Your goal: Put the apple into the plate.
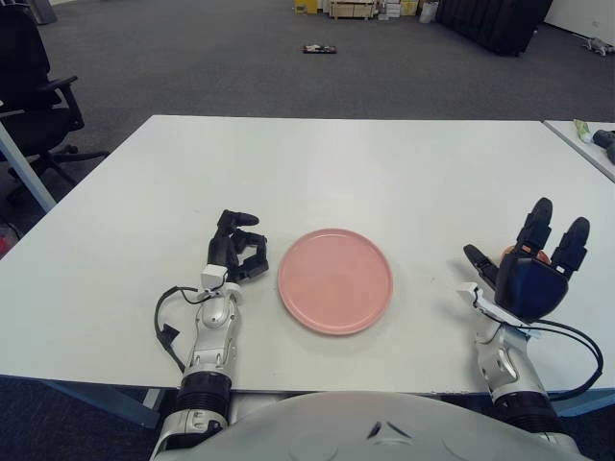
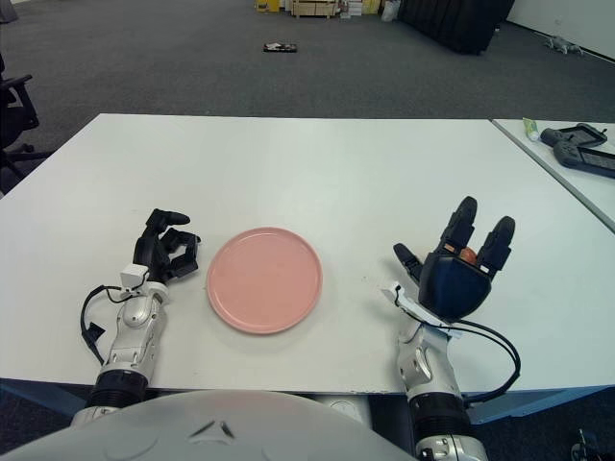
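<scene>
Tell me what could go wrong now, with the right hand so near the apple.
The right hand is open and covers most of the apple, so the head cameras barely see it; the fingers may close off-centre. A nudge could roll the apple away from the plate. The left hand sits beside the plate.

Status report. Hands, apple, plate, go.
Right hand open, fingers spread, in front of apple, no grasp visible. Left hand curled, idle left of plate. Plate bare, nothing between.
</scene>
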`<state>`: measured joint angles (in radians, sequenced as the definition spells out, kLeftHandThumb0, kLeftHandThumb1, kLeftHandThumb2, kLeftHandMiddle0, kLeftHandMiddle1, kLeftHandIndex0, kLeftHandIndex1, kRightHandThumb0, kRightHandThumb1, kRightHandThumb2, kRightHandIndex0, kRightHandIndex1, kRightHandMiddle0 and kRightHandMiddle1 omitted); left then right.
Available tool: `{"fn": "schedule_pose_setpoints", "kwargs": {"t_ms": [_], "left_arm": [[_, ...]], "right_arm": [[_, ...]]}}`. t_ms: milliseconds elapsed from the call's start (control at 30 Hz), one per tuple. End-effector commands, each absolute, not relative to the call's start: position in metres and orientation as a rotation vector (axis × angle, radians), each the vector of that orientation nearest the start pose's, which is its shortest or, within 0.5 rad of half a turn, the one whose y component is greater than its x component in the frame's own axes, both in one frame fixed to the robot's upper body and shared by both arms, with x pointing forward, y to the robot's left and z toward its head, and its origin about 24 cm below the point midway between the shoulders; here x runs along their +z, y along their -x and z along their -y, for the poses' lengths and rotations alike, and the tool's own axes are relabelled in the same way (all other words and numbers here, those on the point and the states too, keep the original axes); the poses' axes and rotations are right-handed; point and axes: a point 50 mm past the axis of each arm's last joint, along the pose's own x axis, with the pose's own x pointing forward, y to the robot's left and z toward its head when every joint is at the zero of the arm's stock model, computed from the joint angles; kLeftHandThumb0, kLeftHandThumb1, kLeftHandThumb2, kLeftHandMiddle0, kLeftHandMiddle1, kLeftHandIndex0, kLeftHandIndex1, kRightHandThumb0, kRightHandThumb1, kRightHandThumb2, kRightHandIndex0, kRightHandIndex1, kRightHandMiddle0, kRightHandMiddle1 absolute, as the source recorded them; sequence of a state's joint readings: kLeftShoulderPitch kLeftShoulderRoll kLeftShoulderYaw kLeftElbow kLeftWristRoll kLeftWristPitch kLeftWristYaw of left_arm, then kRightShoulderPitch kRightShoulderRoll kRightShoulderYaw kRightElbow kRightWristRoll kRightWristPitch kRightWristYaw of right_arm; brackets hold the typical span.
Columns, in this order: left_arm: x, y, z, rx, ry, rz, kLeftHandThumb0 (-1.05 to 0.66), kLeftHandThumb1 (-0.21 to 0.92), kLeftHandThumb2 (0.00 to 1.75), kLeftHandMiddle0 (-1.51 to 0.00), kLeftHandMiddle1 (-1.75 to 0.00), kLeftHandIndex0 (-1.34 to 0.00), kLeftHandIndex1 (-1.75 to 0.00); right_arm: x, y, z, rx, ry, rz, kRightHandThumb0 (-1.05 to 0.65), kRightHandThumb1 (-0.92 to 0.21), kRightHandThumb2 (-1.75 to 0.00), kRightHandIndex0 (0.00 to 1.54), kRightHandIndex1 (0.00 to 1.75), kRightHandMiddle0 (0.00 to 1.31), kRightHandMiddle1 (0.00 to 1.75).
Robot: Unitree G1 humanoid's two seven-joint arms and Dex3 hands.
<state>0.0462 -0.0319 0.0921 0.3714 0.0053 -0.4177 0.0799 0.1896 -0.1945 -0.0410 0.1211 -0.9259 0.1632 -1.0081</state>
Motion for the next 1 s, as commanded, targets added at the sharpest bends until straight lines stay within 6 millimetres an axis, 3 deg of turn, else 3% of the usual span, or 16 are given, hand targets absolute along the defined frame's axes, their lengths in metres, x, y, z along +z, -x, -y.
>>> {"fn": "schedule_pose_setpoints", "kwargs": {"t_ms": [0, 233, 500, 767, 967], "left_arm": [[-0.018, -0.226, -0.171, 0.182, 0.024, -0.015, 0.0, 0.43, 1.1, -0.58, -1.47, -0.43, -1.75], [-0.018, -0.225, -0.17, 0.182, 0.021, -0.013, 0.0, 0.43, 1.1, -0.59, -1.45, -0.43, -1.75], [-0.018, -0.226, -0.17, 0.188, 0.0, -0.027, 0.0, 0.43, 1.1, -0.59, -1.47, -0.42, -1.75], [-0.018, -0.226, -0.169, 0.186, 0.017, -0.019, 0.0, 0.43, 1.1, -0.59, -1.47, -0.41, -1.75], [-0.018, -0.226, -0.169, 0.187, 0.019, -0.019, 0.0, 0.43, 1.1, -0.59, -1.48, -0.41, -1.75]], "right_arm": [[0.043, -0.178, 0.245, -1.097, 1.287, 0.212, -1.04, -0.77, -0.3, 0.0, 0.0, 0.0, 0.0], [0.018, -0.186, 0.26, -1.191, 1.311, 0.159, -1.05, -0.79, -0.27, 0.0, 0.0, 0.0, 0.0], [0.012, -0.19, 0.272, -1.226, 1.321, 0.048, -1.05, -0.79, -0.25, 0.0, 0.0, 0.0, 0.0], [0.005, -0.195, 0.281, -1.126, 1.255, -0.253, -1.02, -0.8, -0.24, 0.0, 0.0, 0.0, 0.0], [0.002, -0.203, 0.279, -1.064, 1.239, -0.342, -1.0, -0.81, -0.24, 0.0, 0.0, 0.0, 0.0]]}}
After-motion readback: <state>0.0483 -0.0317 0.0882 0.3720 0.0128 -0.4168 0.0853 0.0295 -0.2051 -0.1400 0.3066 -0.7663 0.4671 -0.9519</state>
